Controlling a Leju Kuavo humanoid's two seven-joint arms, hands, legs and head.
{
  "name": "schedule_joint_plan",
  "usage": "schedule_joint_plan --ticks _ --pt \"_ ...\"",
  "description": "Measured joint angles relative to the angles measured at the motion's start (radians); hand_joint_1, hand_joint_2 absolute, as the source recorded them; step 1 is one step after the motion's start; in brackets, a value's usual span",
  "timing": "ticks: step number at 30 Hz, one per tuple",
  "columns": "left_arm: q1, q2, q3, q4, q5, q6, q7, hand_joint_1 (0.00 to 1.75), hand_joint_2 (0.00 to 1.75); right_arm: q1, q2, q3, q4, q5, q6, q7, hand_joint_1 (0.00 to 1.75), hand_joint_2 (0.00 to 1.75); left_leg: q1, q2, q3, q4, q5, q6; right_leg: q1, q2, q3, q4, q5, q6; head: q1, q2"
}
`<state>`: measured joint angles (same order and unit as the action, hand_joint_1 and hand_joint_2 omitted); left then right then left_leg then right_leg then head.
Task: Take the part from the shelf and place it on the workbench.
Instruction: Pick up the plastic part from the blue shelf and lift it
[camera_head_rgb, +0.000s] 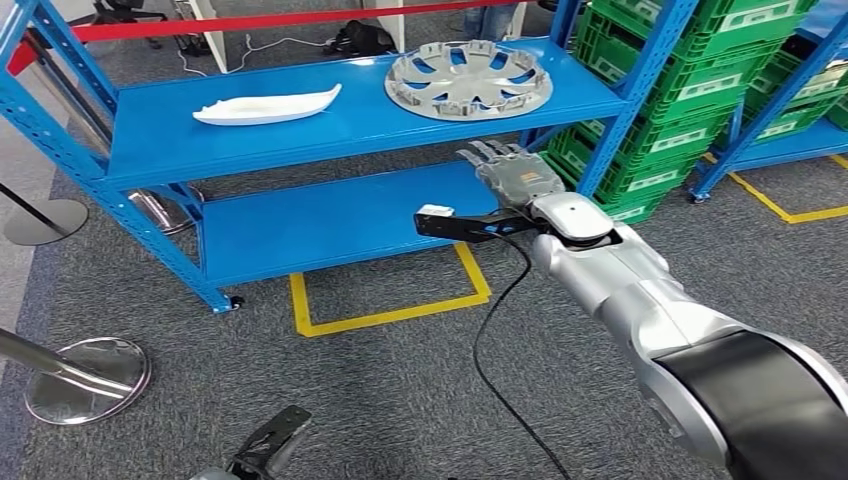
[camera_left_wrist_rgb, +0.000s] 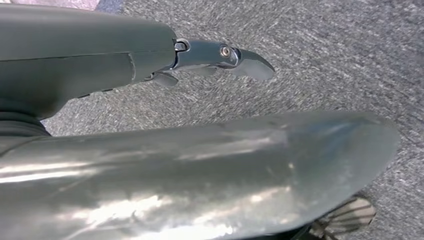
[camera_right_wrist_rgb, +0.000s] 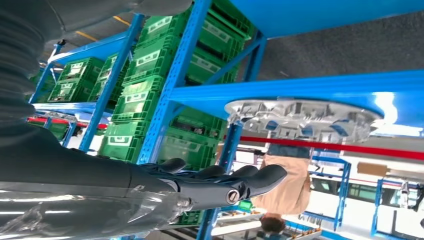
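The right hand (camera_head_rgb: 515, 172) reaches out with fingers (camera_right_wrist_rgb: 235, 176) straight, slightly spread, holding nothing, just below the front edge of the blue shelf (camera_head_rgb: 300, 130), beside its upright post. The silver wheel cover (camera_head_rgb: 468, 79) lies flat on the shelf board above the fingers, untouched. A white curved part (camera_head_rgb: 266, 106) lies well apart. Green crates (camera_head_rgb: 700, 70) crowd the side.

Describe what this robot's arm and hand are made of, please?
The right arm is glossy silver metal with a black rounded upper section, ending in a grey robot hand with dark fingers. A black camera bracket with a white tip sits at the wrist, trailing a thin black cable.
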<state>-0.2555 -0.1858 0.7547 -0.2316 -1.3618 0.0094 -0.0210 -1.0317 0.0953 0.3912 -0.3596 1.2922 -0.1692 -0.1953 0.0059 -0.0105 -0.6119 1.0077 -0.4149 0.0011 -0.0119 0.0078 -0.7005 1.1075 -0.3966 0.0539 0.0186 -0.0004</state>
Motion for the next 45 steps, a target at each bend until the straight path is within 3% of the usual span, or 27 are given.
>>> schedule_joint_plan --ticks 2,6,8,10,11,12,13,15,17,21,23,25,26,27,28,30,32,35,37,40,41,42,43,45 --pt "-0.001 0.000 0.000 0.000 0.000 -0.001 0.000 0.00 0.00 -0.003 0.000 0.002 0.000 -0.002 -0.002 -0.002 0.00 1.75 -0.003 0.000 0.002 0.001 -0.004 -0.008 0.005 0.000 0.039 -0.072 0.016 -0.007 -0.001 0.000" --pt "-0.001 -0.002 0.000 0.000 0.000 -0.002 0.000 0.00 0.00 -0.003 -0.004 0.006 -0.001 -0.007 -0.004 -0.003 0.00 1.75 -0.001 0.001 -0.002 0.012 -0.019 -0.029 0.003 0.004 0.045 -0.079 0.012 -0.025 -0.004 0.000" --pt "-0.003 -0.001 0.000 0.000 0.000 -0.002 0.000 0.00 0.00 -0.006 -0.004 0.007 -0.002 -0.009 -0.004 -0.004 0.00 1.75 0.001 0.002 -0.046 0.100 -0.068 -0.040 -0.002 0.005 0.048 -0.082 0.012 -0.033 -0.010 0.000" --pt "-0.002 -0.001 0.000 0.000 -0.001 -0.002 0.000 0.00 0.00 -0.003 -0.004 0.009 -0.001 -0.009 -0.004 -0.004 0.00 1.75 0.003 0.002 -0.122 0.237 -0.120 -0.047 -0.003 0.005 0.049 -0.082 0.010 -0.037 -0.013 0.000" --pt "-0.001 -0.001 0.000 0.000 -0.001 -0.002 0.000 0.00 0.00 0.001 -0.004 0.010 -0.001 -0.009 -0.004 -0.004 0.00 1.75 0.004 0.002 -0.149 0.279 -0.124 -0.049 -0.003 0.005 0.050 -0.082 0.009 -0.037 -0.013 0.000" --pt "0.000 0.000 0.000 0.000 -0.001 -0.002 0.000 0.00 0.00 0.004 -0.004 0.011 -0.001 -0.009 -0.004 -0.004 0.00 1.75 0.005 0.002 -0.159 0.286 -0.110 -0.051 -0.004 0.005 0.051 -0.082 0.008 -0.036 -0.013 0.000" --pt "0.000 0.000 0.000 0.000 -0.002 -0.002 0.000 0.00 0.00 0.005 -0.004 0.011 -0.001 -0.009 -0.004 -0.004 0.00 1.75 0.007 0.002 -0.151 0.256 -0.077 -0.052 -0.006 0.005 0.053 -0.082 0.006 -0.034 -0.013 0.000" --pt "-0.001 -0.001 -0.001 0.001 -0.003 -0.002 0.000 0.00 0.00 0.002 -0.004 0.012 -0.001 -0.009 -0.004 -0.004 0.00 1.75 0.012 0.003 -0.099 0.135 0.001 -0.056 -0.007 0.007 0.057 -0.079 0.000 -0.024 -0.014 0.000" --pt "-0.003 -0.002 -0.002 0.002 -0.004 -0.002 0.000 0.00 0.00 -0.004 -0.004 0.013 -0.001 -0.009 -0.005 -0.004 0.00 1.75 0.014 0.001 -0.052 0.036 0.030 -0.048 -0.005 0.009 0.055 -0.074 -0.006 -0.010 -0.015 0.000" --pt "-0.003 -0.003 -0.006 0.003 -0.007 -0.003 0.000 0.00 0.00 -0.007 -0.005 0.016 -0.001 -0.009 -0.005 -0.004 0.00 1.75 0.011 0.000 -0.036 0.012 0.018 -0.014 -0.008 0.007 0.054 -0.069 -0.015 0.013 -0.013 0.000" --pt "-0.004 -0.003 -0.006 0.003 -0.008 -0.003 0.000 0.00 0.00 -0.010 -0.006 0.018 -0.001 -0.010 -0.005 -0.004 0.00 1.75 0.010 0.000 -0.029 0.010 0.016 -0.001 -0.008 0.001 0.016 0.009 -0.056 0.018 -0.008 0.000" --pt "-0.004 -0.003 -0.007 0.003 -0.009 -0.003 0.000 0.00 0.00 -0.009 -0.007 0.019 -0.001 -0.010 -0.005 -0.004 0.00 1.75 0.006 0.000 -0.025 0.010 0.012 0.007 -0.006 0.000 -0.054 0.148 -0.112 0.019 -0.004 0.000" --pt "-0.003 -0.003 -0.007 0.003 -0.009 -0.003 0.000 0.00 0.00 -0.005 -0.007 0.020 -0.001 -0.010 -0.005 -0.004 0.00 1.75 0.003 0.000 -0.023 0.010 0.010 0.010 -0.006 0.000 -0.082 0.197 -0.123 0.017 -0.004 0.000" --pt "-0.003 -0.004 -0.007 0.003 -0.009 -0.003 0.000 0.00 0.00 -0.001 -0.007 0.021 -0.001 -0.010 -0.005 -0.005 0.00 1.75 0.001 0.000 -0.020 0.010 0.008 0.011 -0.004 0.000 -0.093 0.210 -0.115 0.014 -0.004 0.000" --pt "-0.002 -0.004 -0.008 0.003 -0.009 -0.003 0.000 0.00 0.00 0.002 -0.008 0.022 -0.001 -0.010 -0.005 -0.005 0.00 1.75 0.000 -0.002 -0.016 0.010 0.005 0.012 -0.002 0.000 -0.084 0.182 -0.089 0.009 -0.004 0.000" --pt "-0.002 -0.004 -0.010 0.003 -0.009 -0.003 0.000 0.00 0.00 0.001 -0.008 0.023 -0.001 -0.009 -0.006 -0.005 0.00 1.75 -0.003 -0.004 -0.008 0.011 -0.001 0.008 0.004 0.000 -0.023 0.049 -0.018 -0.004 -0.004 0.000" --pt "-0.003 -0.005 -0.014 0.003 -0.009 -0.003 0.000 0.00 0.00 -0.004 -0.008 0.024 -0.001 -0.009 -0.006 -0.005 0.00 1.75 -0.006 -0.004 -0.004 0.012 -0.007 0.000 0.010 0.000 0.028 -0.053 0.014 -0.013 -0.005 0.000" --pt "-0.004 -0.006 -0.019 0.003 -0.010 -0.004 0.000 0.00 0.00 -0.003 -0.009 0.025 -0.001 -0.009 -0.006 -0.006 0.00 1.75 -0.006 -0.003 -0.003 0.008 -0.010 -0.014 0.012 0.003 0.041 -0.074 0.012 -0.020 -0.005 0.000" --pt "-0.005 -0.006 -0.022 0.003 -0.010 -0.004 0.000 0.00 0.00 -0.005 -0.010 0.025 -0.002 -0.009 -0.006 -0.006 0.00 1.75 -0.006 -0.002 -0.014 0.032 -0.030 -0.026 0.007 0.004 0.045 -0.081 0.013 -0.029 -0.007 0.000" --pt "-0.005 -0.005 -0.024 0.003 -0.011 -0.004 0.000 0.00 0.00 -0.003 -0.010 0.025 -0.001 -0.009 -0.005 -0.007 0.00 1.75 -0.003 -0.001 -0.104 0.199 -0.108 -0.042 0.002 0.003 0.048 -0.085 0.012 -0.038 -0.011 0.000" --pt "-0.004 -0.005 -0.024 0.003 -0.011 -0.004 0.000 0.00 0.00 0.000 -0.010 0.025 -0.001 -0.009 -0.005 -0.007 0.00 1.75 -0.001 -0.001 -0.136 0.252 -0.122 -0.045 0.001 0.003 0.049 -0.085 0.010 -0.038 -0.011 0.000" --pt "-0.004 -0.005 -0.024 0.003 -0.011 -0.004 0.000 0.00 0.00 0.003 -0.010 0.025 -0.001 -0.009 -0.005 -0.007 0.00 1.75 0.001 -0.001 -0.154 0.275 -0.117 -0.047 0.000 0.003 0.051 -0.084 0.008 -0.038 -0.010 0.000" --pt "-0.003 -0.004 -0.024 0.003 -0.011 -0.004 0.000 0.00 0.00 0.006 -0.010 0.025 -0.001 -0.009 -0.005 -0.007 0.00 1.75 0.003 0.000 -0.154 0.261 -0.092 -0.049 -0.002 0.003 0.053 -0.084 0.006 -0.036 -0.010 0.000" --pt "-0.003 -0.004 -0.024 0.003 -0.011 -0.004 0.000 0.00 0.00 0.007 -0.010 0.026 -0.001 -0.010 -0.004 -0.007 0.00 1.75 0.008 0.002 -0.105 0.146 -0.012 -0.055 -0.007 0.004 0.061 -0.083 -0.001 -0.027 -0.011 0.000"
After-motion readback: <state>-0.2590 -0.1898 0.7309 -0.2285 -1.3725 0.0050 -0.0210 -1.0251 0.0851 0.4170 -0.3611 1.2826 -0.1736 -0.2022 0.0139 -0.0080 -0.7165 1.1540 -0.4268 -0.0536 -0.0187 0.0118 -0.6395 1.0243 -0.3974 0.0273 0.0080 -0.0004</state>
